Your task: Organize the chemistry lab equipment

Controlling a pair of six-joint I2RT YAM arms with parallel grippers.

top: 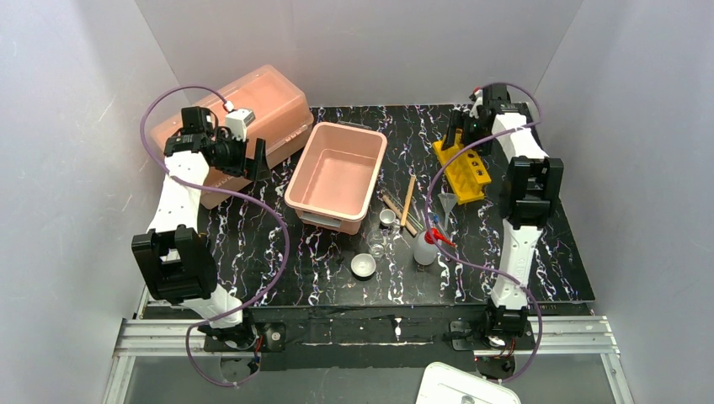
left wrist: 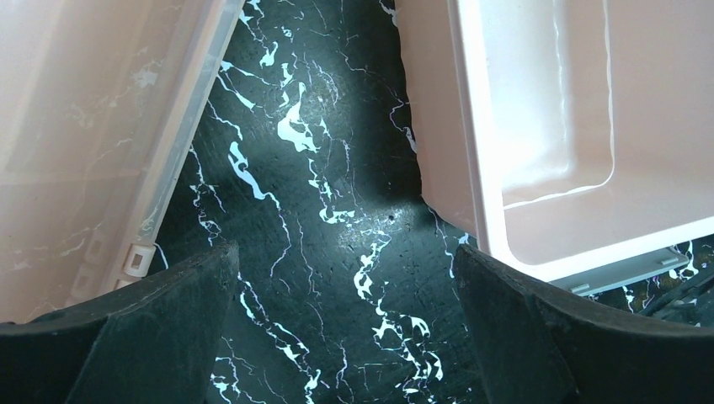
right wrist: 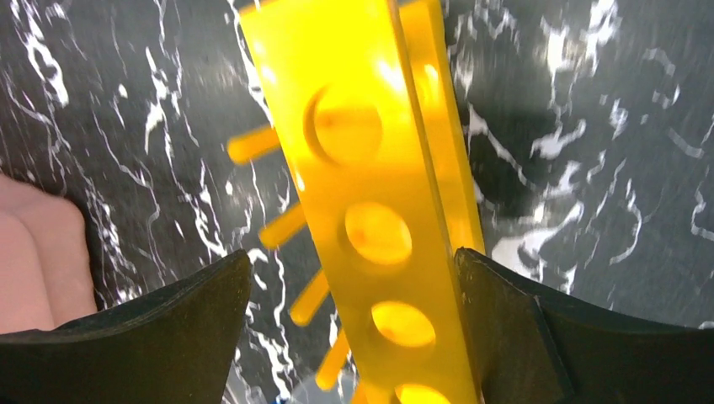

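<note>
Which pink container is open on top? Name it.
The pink tub mid-table: no lid, inside showing. The pink box at rear left is lidded.

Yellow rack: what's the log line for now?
right jaws open over yellow holed plastic rack | left jaws open over black marbled table | nothing held

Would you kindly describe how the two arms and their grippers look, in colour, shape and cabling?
Both the left arm and the right arm have white links joined by boxy black joint housings. A thin purple cable loops loosely along each. The left gripper and right gripper each carry two broad, matte black fingers. No markings are legible.
</note>
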